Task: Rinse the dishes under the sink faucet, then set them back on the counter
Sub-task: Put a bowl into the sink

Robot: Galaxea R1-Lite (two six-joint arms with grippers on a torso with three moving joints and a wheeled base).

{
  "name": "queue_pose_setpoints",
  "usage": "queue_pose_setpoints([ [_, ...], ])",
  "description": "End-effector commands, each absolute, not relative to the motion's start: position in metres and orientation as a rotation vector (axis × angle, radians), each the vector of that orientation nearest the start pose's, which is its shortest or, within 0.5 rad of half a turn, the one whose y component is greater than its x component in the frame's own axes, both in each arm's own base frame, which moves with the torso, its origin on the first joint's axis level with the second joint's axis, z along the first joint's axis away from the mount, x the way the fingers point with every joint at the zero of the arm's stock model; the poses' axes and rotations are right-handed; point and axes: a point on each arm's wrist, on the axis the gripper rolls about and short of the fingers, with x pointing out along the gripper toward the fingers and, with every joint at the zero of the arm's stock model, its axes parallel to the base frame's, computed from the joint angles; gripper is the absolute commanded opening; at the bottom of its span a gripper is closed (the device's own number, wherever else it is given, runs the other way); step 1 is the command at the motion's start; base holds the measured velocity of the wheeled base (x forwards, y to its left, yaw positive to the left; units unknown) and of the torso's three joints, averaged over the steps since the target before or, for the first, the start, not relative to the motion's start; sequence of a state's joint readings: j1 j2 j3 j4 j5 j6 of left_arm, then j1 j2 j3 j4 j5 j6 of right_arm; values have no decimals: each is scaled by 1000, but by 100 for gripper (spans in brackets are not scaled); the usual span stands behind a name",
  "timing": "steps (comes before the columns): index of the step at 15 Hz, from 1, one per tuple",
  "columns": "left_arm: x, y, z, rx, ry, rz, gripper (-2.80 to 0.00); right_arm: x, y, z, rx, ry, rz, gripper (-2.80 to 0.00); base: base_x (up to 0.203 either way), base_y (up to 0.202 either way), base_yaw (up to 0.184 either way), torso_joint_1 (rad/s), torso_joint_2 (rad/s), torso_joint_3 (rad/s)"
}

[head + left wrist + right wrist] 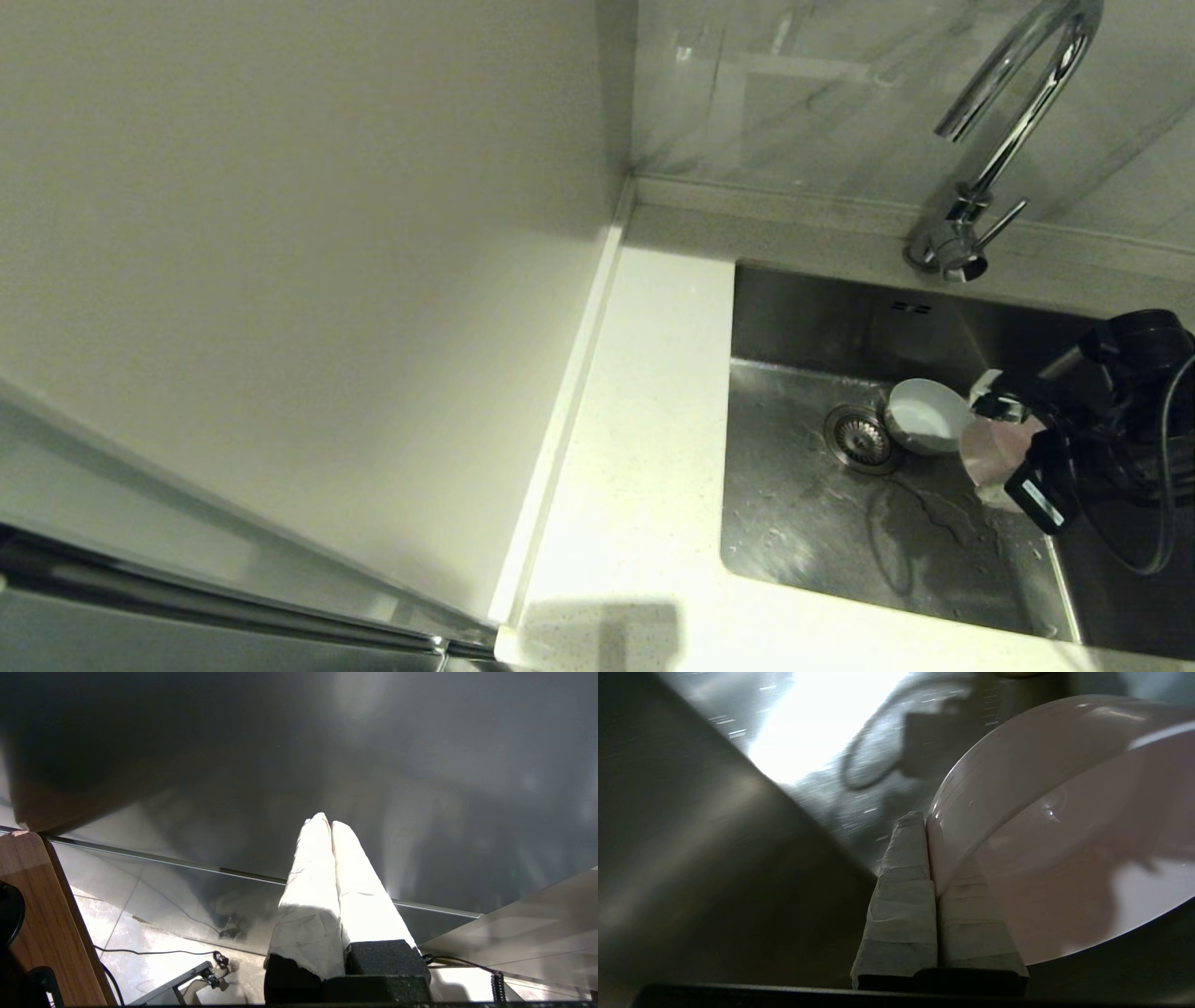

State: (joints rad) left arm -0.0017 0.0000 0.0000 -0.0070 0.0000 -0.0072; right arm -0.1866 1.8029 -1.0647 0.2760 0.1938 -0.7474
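— What's the right pincer (931,826) got?

— The pink bowl (1064,858). Its taped fingers (901,905) are nipped together on the rim, one inside and one outside, with the bowl tipped on edge down in the sink (803,523). From the head view the pincer (991,439) sits toward three o'clock of the basin, against its right-hand wall.

— And around it?

— A pale blue bowl (926,415) lies on the sink floor just beside the pink one, on its nine o'clock side, touching or nearly touching the drain (860,437). The steel there is wet. I can't spot a yellow bowl anywhere.

— Where's the tap from there?

— The faucet (1004,121) stands at about twelve o'clock of the pincer, up behind the basin, its spout curling over above. I see no water running. The worktop (635,467) is off at nine o'clock, across the whole sink.

— So the move?

— I'd say it turns on that: the bowl has to go up and back toward twelve o'clock for the rinse, then clear across to nine.

— The other arm?

— The left pincer (331,823) is pressed closed on nothing, down beside the cabinet front, out of it. The right is plainly the nearer one.
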Motion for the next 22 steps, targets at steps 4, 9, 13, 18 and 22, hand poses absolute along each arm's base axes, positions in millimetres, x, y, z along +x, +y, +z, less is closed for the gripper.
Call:
queue_pose_setpoints([
  [4, -23, 0, 75, -8, -5, -2, -280, 330, -63, 115, -561, 937, 263, -280, 0, 0, 0, 0, 0, 0],
  [9, -23, 0, 75, -8, -5, -2, -280, 340, -71, 103, -592, 981, 193, -280, 0, 0, 0, 0, 0, 0],
  [13, -23, 0, 75, -8, -5, -2, -280, 343, -79, 95, -588, 1017, 166, -280, 0, 0, 0, 0, 0, 0],
  [18, -23, 0, 75, -8, -5, -2, -280, 347, -87, 74, -571, 1077, 158, -280, 0, 0, 0, 0, 0, 0],
  [22, -23, 0, 75, -8, -5, -2, -280, 358, -94, 56, -561, 1119, 149, -280, 0, 0, 0, 0, 0, 0],
])
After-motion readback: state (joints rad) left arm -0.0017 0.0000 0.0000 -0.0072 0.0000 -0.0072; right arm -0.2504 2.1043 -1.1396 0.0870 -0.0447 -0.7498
